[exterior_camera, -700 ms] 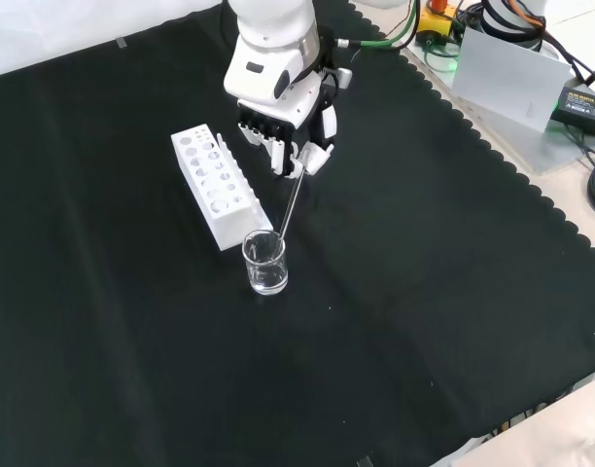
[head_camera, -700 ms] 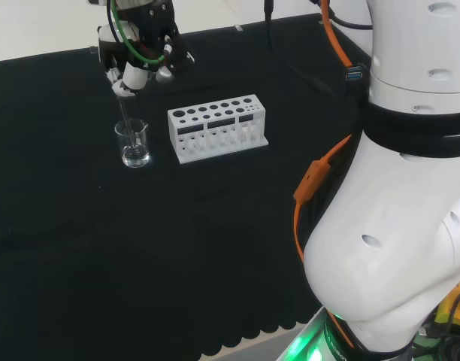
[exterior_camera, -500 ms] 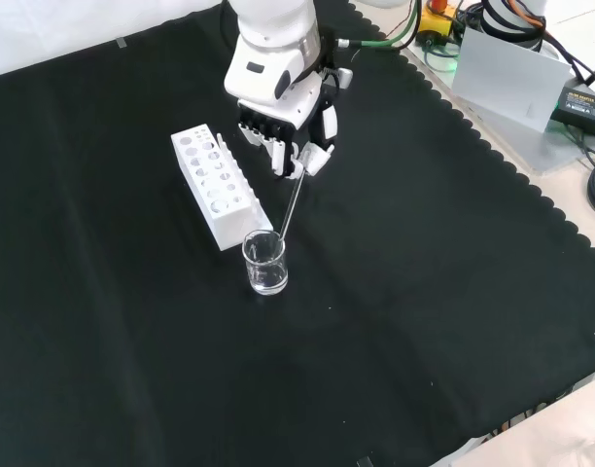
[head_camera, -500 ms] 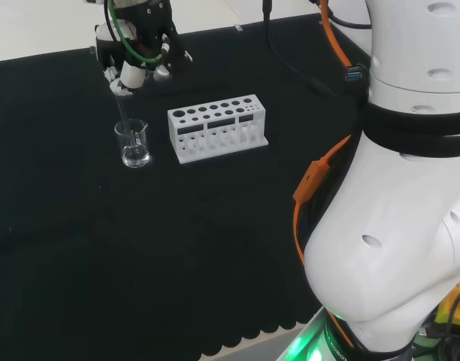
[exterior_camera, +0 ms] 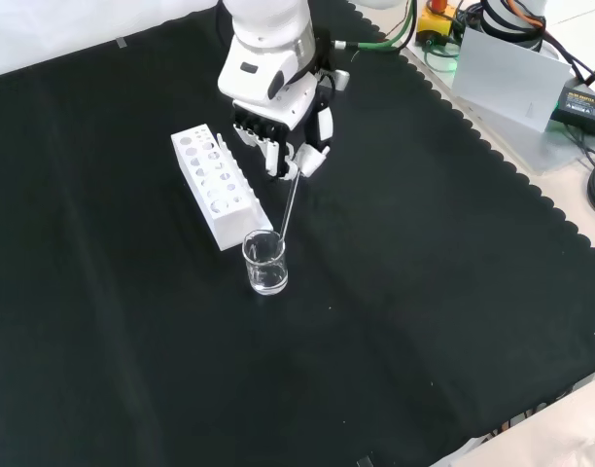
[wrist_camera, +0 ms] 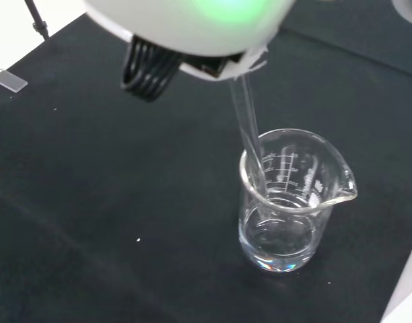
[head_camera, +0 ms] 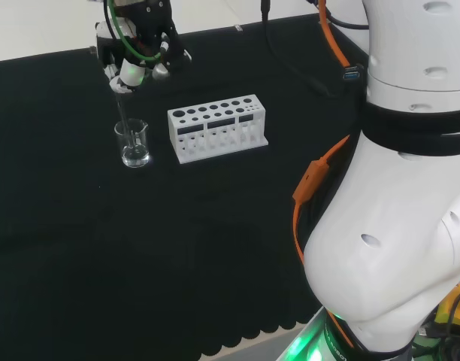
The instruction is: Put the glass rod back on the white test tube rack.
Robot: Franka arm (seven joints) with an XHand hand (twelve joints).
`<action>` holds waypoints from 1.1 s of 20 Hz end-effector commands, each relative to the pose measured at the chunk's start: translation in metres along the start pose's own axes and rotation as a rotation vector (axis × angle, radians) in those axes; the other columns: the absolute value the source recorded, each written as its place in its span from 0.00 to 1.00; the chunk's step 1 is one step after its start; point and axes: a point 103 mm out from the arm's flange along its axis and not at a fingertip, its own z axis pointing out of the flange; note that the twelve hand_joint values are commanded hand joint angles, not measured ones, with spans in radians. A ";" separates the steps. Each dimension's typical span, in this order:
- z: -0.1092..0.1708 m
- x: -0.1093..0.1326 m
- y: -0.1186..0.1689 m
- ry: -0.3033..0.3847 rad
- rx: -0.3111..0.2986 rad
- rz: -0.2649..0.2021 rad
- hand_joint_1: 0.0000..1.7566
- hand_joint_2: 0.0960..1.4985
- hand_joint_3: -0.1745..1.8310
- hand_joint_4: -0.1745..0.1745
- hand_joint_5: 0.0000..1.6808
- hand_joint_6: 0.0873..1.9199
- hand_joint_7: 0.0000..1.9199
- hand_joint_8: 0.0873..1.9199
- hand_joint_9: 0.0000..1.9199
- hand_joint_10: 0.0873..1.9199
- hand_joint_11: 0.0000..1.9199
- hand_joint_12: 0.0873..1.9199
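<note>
The hand hangs above a small clear glass beaker, its fingers curled round the top of the glass rod. The rod slants down from the hand, and its lower end is still inside the beaker near the rim. The white test tube rack stands on the black cloth beside the beaker, to its right in the head view. Its holes look empty from above.
The arm's big white links take up the right of the head view. Beyond the cloth's scalloped edge at the front view's upper right lie cables and a grey box.
The hand has moved a little sideways with the rod, and the rod's lower end sits about as deep in the beaker as before. Beaker and rack have not moved.
</note>
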 end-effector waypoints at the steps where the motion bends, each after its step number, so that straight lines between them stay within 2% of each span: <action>1: -0.013 -0.014 -0.010 0.000 -0.016 0.035 0.68 0.32 0.58 0.00 0.69 0.52 0.85 0.31 0.97 0.13 0.89 0.39; 8: -0.032 -0.025 -0.021 0.011 -0.042 0.062 0.68 0.32 0.58 0.00 0.69 0.52 0.85 0.31 0.97 0.13 0.89 0.39; 22: -0.072 -0.040 -0.020 0.010 -0.083 0.068 0.68 0.32 0.59 0.00 0.69 0.52 0.85 0.31 0.97 0.13 0.89 0.39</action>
